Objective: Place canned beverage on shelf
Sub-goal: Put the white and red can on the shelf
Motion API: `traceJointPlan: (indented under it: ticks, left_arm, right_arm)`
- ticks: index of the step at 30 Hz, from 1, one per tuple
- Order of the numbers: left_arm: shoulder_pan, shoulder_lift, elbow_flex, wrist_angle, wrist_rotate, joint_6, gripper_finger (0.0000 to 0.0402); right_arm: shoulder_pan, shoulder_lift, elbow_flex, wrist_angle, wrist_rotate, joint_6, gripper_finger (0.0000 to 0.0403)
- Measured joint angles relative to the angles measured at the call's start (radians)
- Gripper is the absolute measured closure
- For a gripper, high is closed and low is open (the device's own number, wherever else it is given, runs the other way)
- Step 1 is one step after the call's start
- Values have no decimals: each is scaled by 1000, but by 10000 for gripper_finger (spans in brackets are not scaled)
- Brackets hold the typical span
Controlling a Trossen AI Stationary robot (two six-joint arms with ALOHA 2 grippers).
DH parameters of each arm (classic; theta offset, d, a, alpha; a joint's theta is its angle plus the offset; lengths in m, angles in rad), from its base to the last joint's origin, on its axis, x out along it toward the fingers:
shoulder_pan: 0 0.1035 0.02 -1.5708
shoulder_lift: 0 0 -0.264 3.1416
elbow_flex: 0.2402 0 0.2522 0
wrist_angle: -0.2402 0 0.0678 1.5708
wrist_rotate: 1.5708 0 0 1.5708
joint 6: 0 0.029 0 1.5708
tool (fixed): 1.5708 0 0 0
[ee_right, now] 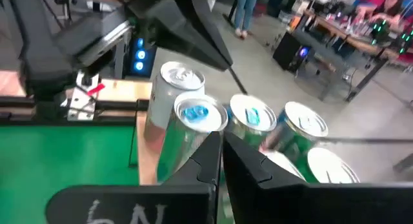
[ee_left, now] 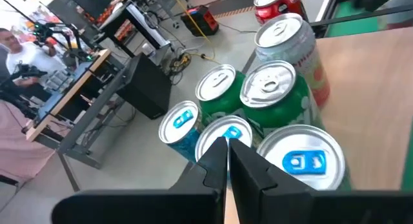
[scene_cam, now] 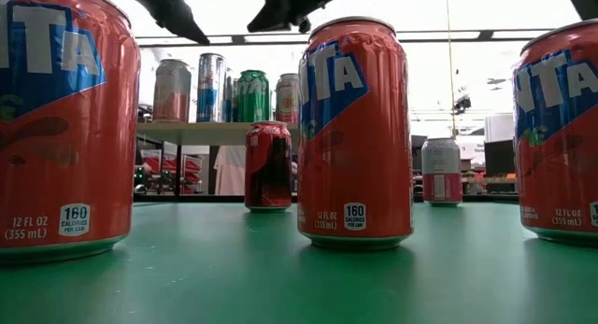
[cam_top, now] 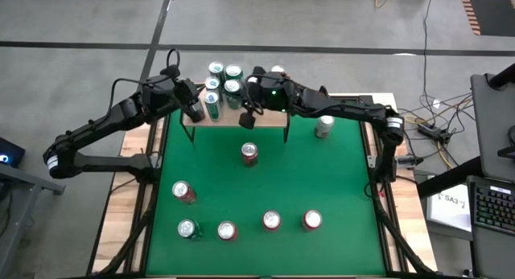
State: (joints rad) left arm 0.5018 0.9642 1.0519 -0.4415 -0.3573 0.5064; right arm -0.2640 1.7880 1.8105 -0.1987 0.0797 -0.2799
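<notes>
1. Upper centre of the high view: the shelf (cam_top: 265,121), a light-wood board on thin black legs, stands at the far edge of the green table (cam_top: 265,190). A cluster of cans (cam_top: 223,84) crowds its left half; the right half has cans too, partly hidden.
2. Left gripper (cam_top: 193,110) hangs over the shelf's left end, just beside the cluster. Its wrist view shows the fingers (ee_left: 213,162) pressed together, nothing between them, tips right above the can tops.
3. Right gripper (cam_top: 249,121) sits near the shelf's middle, at the front edge. Its fingers (ee_right: 213,156) are likewise closed and empty, close to a silver can (ee_right: 169,114) in its wrist view.
4. Loose cans remain on the table: a red one (cam_top: 249,154) centre frame just in front of the shelf, a silver one (cam_top: 324,126) to its upper right, and five more in the lower half.
5. Judgement: neither arm carries a can, so a fresh pick is due.
6. Risks: both grippers are low among tightly packed cans; any sideways sweep could topple one and knock its neighbours off the back edge. The two arms are near each other, so a crossing move invites a collision. A can set down on the crowded left half may shove others over.
</notes>
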Motion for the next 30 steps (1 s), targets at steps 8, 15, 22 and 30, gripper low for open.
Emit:
traceJointPlan:
  ticks: [8, 15, 22, 30]
  left_arm:
    - [-6, 35, 49, 22, 7, -7, 402]
    - [-83, 1, 77, 21, 157, -130, 402]
    - [-280, -30, 53, 25, 187, -200, 402]
    - [-543, -35, 12, 47, 58, -248, 402]
  right_arm:
    - [0, -110, 0, -268, -1, 64, 394]
    - [6, -168, 0, -524, -10, 234, 394]
    - [44, -174, 0, -736, -12, 412, 394]
    - [112, -175, 0, -938, -12, 584, 394]
